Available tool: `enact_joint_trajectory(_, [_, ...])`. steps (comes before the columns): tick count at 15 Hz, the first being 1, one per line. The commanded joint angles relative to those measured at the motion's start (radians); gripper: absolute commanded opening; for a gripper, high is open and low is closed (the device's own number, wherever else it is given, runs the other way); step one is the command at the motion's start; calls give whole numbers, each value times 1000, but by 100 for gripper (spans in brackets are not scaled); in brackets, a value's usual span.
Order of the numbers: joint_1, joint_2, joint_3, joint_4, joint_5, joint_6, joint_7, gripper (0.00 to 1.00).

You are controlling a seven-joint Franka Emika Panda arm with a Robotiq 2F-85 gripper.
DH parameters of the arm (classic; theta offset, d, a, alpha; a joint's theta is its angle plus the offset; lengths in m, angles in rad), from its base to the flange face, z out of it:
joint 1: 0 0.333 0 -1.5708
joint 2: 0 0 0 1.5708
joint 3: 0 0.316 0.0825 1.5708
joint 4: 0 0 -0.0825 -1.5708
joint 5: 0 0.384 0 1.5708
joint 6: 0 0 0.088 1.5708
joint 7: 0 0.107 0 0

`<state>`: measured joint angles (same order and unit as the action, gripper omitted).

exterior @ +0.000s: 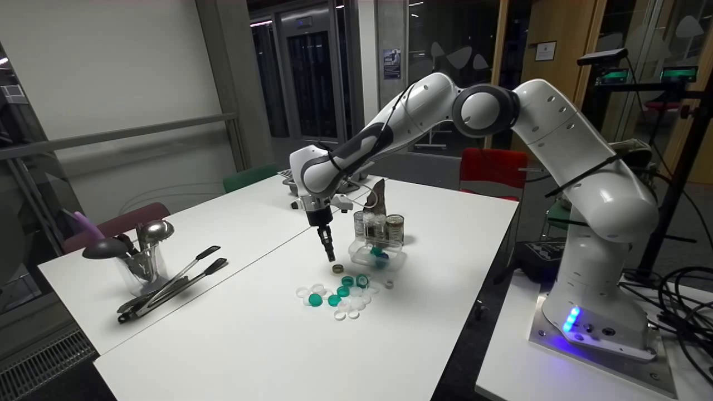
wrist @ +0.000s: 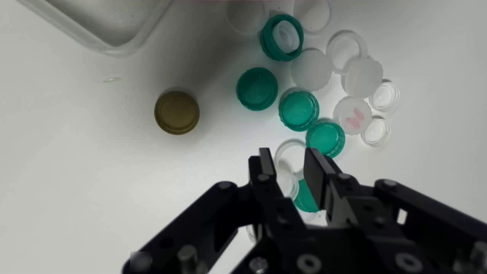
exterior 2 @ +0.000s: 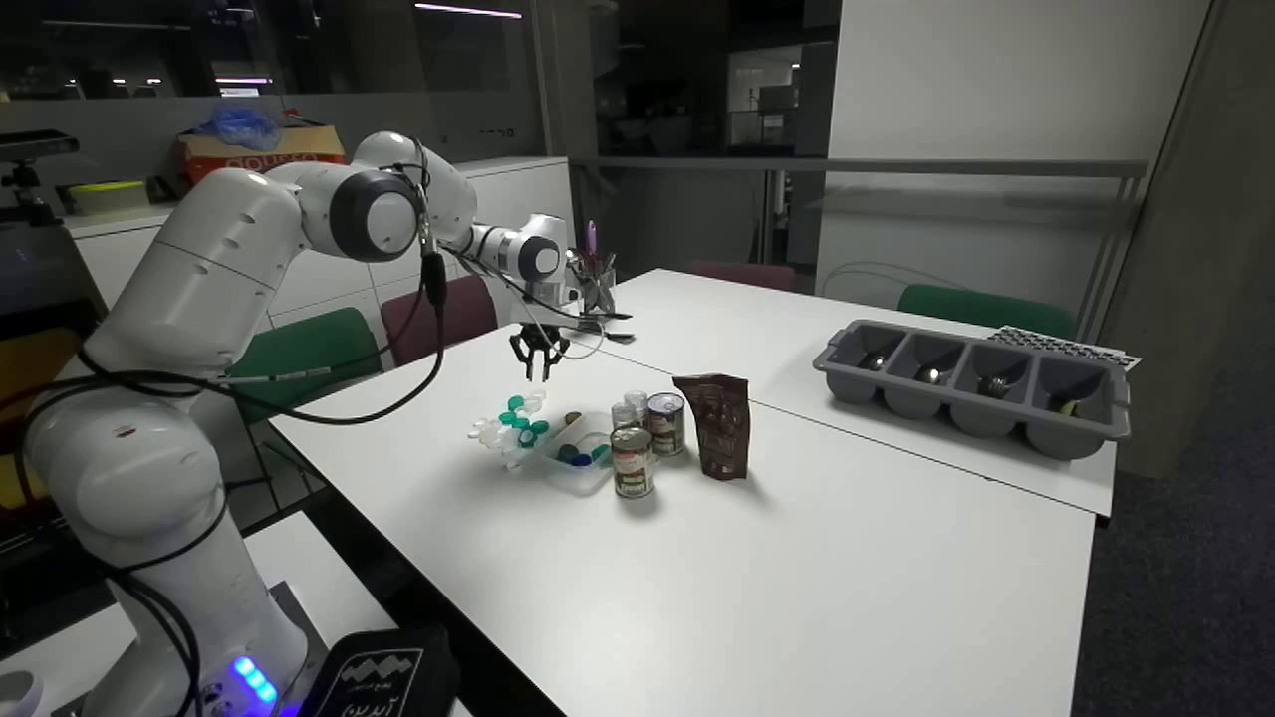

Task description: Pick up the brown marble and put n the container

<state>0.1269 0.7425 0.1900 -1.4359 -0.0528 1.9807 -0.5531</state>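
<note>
The white arm [exterior: 484, 110] (blue-lit base [exterior: 599, 328]) wears black cables [exterior 2: 434, 281]

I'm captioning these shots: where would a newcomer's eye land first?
Probably on the white robot arm, stretched over the white table in both exterior views, blue lights glowing at its base. Next, in the wrist view, the green caps among whitish caps; the brown cap lies apart, left of them in that picture.
</note>
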Motion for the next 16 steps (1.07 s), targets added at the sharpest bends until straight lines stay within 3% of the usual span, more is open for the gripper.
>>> enact_joint_trajectory(1, [-30,-11,12,-19,34,-37,16,62])
enact_joint_trajectory(6, [-54,26,6,11,56,-59,24,99])
enact_joint_trajectory(16, [-59,134,-43,161,36,-128,124,100])
